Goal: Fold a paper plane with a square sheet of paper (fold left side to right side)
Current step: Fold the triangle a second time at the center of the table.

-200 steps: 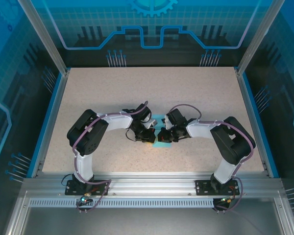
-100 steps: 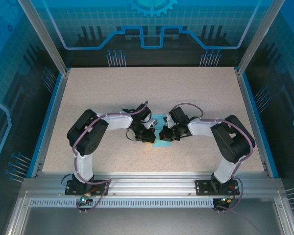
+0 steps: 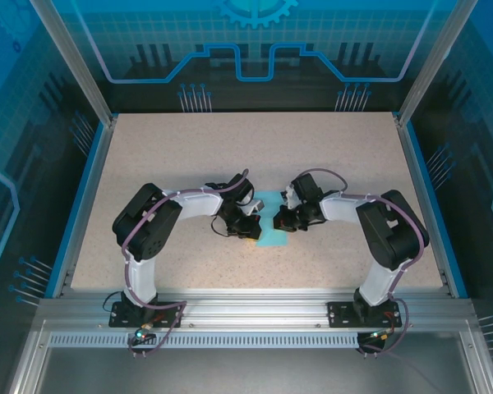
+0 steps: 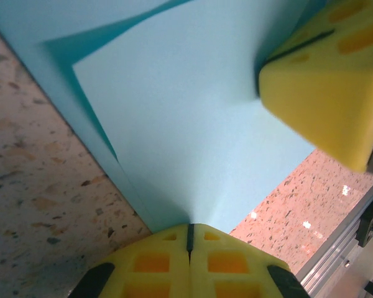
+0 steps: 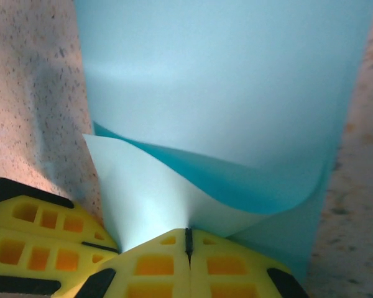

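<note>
The square sheet of paper (image 3: 268, 238) is light blue and lies mid-table between my two arms. My left gripper (image 3: 253, 229) sits at its left edge; in the left wrist view its yellow jaws (image 4: 189, 225) are shut, with the sheet (image 4: 193, 118) drawn up into their tip. From the right side, my right gripper (image 3: 278, 222) is shut on a flap of the sheet (image 5: 155, 198); its tip (image 5: 188, 230) holds that flap raised and curled over the flat part (image 5: 224, 81). Each wrist view also catches the other gripper's fingers (image 4: 329, 81) (image 5: 43, 242).
The speckled beige tabletop (image 3: 255, 148) is bounded by blue rails (image 3: 85, 197) at left and right and an aluminium frame (image 3: 255, 308) along the near edge. Both arm bases are bolted there.
My right gripper has drawn a little to the right and away from the left one, uncovering more blue paper between them. The left gripper has stayed in place.
</note>
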You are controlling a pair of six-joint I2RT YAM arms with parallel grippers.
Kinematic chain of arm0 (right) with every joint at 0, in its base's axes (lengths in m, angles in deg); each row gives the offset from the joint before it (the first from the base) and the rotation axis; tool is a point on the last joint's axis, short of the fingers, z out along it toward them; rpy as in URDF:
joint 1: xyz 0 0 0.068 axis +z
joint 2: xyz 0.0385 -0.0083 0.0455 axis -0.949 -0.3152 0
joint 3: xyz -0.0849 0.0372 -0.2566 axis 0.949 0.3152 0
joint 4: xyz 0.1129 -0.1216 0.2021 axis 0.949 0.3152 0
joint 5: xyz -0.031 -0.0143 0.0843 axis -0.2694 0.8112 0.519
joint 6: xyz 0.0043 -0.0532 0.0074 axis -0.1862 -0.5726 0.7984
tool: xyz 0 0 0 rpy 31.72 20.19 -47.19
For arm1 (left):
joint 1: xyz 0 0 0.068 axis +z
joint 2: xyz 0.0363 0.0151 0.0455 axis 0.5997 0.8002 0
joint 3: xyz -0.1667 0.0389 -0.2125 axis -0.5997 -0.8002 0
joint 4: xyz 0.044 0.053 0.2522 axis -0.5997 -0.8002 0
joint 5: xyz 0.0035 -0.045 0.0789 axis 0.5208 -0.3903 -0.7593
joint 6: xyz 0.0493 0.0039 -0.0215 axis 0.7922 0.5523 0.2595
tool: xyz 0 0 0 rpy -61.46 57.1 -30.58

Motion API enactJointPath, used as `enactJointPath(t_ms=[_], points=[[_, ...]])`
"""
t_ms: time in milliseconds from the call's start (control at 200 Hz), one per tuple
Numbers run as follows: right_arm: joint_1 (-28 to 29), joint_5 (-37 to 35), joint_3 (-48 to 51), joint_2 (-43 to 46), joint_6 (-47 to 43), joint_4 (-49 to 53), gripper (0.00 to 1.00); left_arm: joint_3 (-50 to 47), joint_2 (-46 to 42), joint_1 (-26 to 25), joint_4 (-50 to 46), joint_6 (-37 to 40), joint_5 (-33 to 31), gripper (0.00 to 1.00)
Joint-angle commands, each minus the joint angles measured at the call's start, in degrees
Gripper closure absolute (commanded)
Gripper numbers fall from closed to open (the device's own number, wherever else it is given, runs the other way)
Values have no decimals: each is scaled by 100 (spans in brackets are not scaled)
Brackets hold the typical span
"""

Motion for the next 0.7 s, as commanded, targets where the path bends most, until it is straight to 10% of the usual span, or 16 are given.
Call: enactJointPath(t_ms=[0,695], points=[[-261,-530,-136,-167,-225,328,97,-91,282,-31,-399,145,-463,100],[-989,-281,-671,-538,-693,696,97,-101,238,-31,-392,145,-474,100]])
